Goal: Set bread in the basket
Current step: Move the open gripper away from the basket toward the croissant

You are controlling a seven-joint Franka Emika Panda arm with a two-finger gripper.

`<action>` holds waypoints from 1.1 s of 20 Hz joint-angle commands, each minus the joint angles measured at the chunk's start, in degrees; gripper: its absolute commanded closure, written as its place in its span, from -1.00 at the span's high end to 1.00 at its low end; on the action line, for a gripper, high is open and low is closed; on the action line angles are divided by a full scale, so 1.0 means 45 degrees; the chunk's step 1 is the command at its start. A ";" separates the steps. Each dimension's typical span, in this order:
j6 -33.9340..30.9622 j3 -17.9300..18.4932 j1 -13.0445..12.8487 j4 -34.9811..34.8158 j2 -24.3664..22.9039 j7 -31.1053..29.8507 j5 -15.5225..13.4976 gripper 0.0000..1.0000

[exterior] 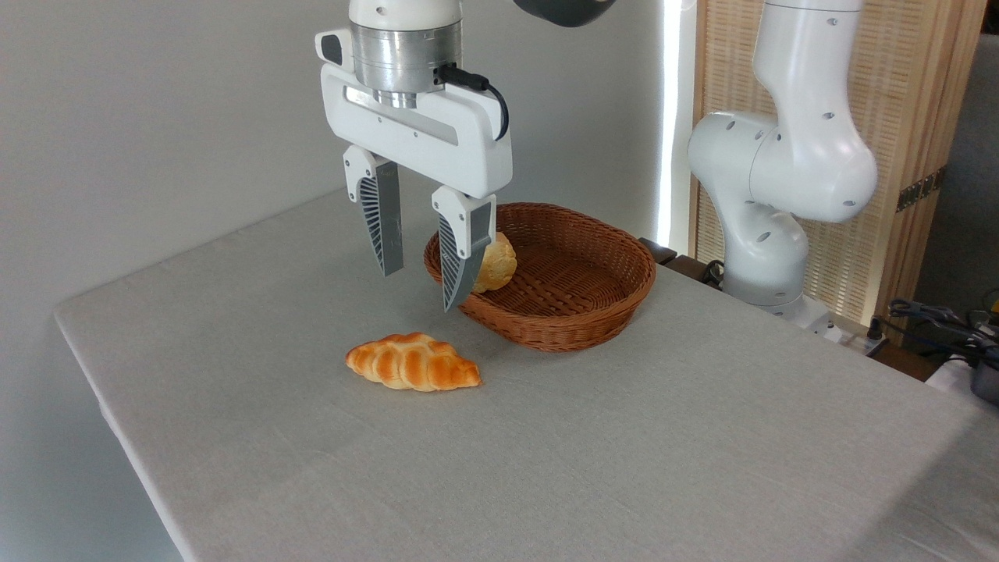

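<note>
Camera: hand (422, 290) points down, fingers apart, empty, above bread (412, 362), beside basket (562, 308).

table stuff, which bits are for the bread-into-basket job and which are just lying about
For the job:
- braided loaf, on the cloth
- wicker basket
- claw, open above the loaf

Just there:
- pale round bun, already in the basket
- cables off the table's right edge

- The right finger (462, 250) covers the left part of the pale bun (496, 264) and a stretch of the basket (562, 328) rim.
- Arm (788, 156) cut off at the top edge.
</note>
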 commanded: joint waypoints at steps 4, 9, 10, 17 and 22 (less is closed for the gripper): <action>-0.0203 -0.0202 0.0276 0.0197 0.0027 0.0331 -0.0235 1.00; -0.0203 -0.0202 0.0256 0.0100 -0.0032 0.0409 -0.0235 1.00; -0.0203 -0.0202 0.0237 0.0022 -0.0071 0.0816 -0.0235 1.00; -0.0067 -0.0358 0.0178 -0.0231 -0.0032 0.4152 -0.0215 1.00; 0.0032 -0.0358 -0.0504 -0.0524 0.0339 0.7789 -0.0215 1.00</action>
